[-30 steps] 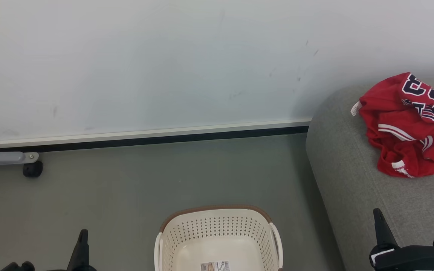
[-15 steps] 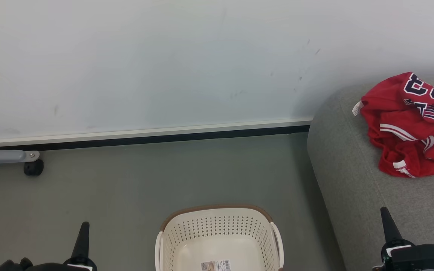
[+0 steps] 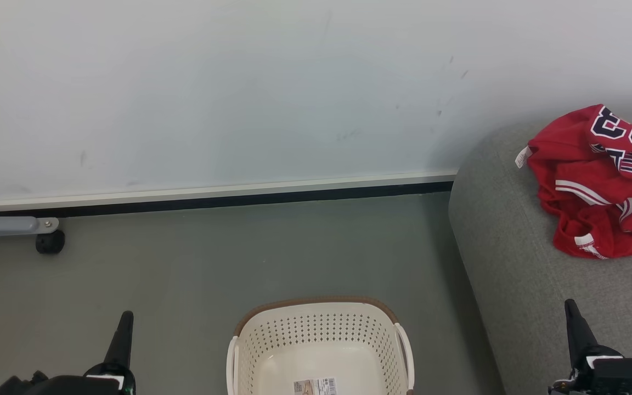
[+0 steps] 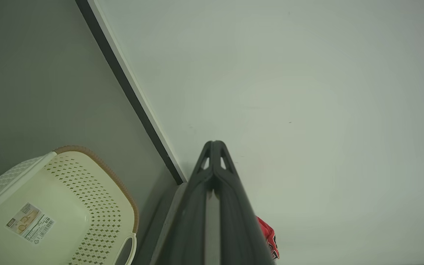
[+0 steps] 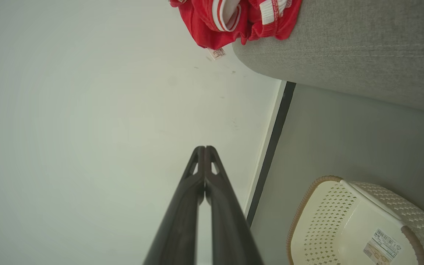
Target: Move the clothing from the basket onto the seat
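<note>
You have the red jersey clothing (image 3: pixel 596 181) lying in a crumpled heap on the light-grey sofa seat (image 3: pixel 513 274), near its far end by the wall. Its dark white-edged numerals face up, white striped trim shows along the folds, and a white tag (image 3: pixel 522 157) sticks out on the heap's left side. The cream perforated basket (image 3: pixel 319 334) stands on the grey floor (image 3: pixel 239 258) to the left of the sofa, apart from it, and its pale bottom carries a barcode sticker (image 3: pixel 315 387). Your right gripper (image 3: pixel 571 304) sits low over the sofa's near part, well apart from the jersey, with its two dark fingers pressed together on nothing. Your left gripper (image 3: pixel 126 316) hovers over the floor to the left of the basket, fingers likewise closed together with nothing between them. Behind it all runs a white wall (image 3: pixel 239 93) with a pale skirting and a dark strip at its foot, and at the far left a grey leg on a black caster (image 3: pixel 50 242) stands by it
</note>
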`<state>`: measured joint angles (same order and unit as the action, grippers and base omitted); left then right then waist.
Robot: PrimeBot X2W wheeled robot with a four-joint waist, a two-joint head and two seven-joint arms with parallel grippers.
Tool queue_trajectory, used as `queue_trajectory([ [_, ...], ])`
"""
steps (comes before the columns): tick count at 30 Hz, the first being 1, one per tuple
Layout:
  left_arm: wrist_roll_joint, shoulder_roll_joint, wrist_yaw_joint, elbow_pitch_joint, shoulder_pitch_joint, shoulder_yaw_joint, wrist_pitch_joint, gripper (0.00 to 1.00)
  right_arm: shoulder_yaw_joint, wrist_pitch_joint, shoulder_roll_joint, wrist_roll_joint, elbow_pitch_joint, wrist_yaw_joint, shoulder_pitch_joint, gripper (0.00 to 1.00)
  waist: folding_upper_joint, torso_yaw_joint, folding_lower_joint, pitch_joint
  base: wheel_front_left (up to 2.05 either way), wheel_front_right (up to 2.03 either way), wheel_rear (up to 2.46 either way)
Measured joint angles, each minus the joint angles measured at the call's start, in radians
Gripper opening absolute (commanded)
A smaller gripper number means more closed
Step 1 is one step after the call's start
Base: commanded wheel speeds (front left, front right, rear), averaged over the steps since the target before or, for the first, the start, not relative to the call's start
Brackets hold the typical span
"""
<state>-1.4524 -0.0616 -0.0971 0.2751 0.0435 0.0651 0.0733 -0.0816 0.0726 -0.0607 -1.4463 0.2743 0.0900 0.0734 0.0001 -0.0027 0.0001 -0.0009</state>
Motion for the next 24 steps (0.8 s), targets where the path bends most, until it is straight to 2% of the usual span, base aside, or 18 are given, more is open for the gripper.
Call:
queue_trajectory([
  [11, -0.134, 0.018, -0.019, 0.018, 0.033, 0.025, 0.040, 0.00, -0.050, 0.039, 0.015, -0.147, 0.025, 0.028, 0.010, 0.00, 0.0000, 0.003, 0.0000, 0.003, 0.00, 0.00, 0.00],
  [24, -0.148, 0.020, -0.026, 0.018, 0.036, 0.026, 0.040, 0.00, -0.052, 0.041, 0.016, -0.150, 0.025, 0.030, 0.019, 0.00, 0.0000, 0.003, 0.0000, 0.003, 0.00, 0.00, 0.00],
])
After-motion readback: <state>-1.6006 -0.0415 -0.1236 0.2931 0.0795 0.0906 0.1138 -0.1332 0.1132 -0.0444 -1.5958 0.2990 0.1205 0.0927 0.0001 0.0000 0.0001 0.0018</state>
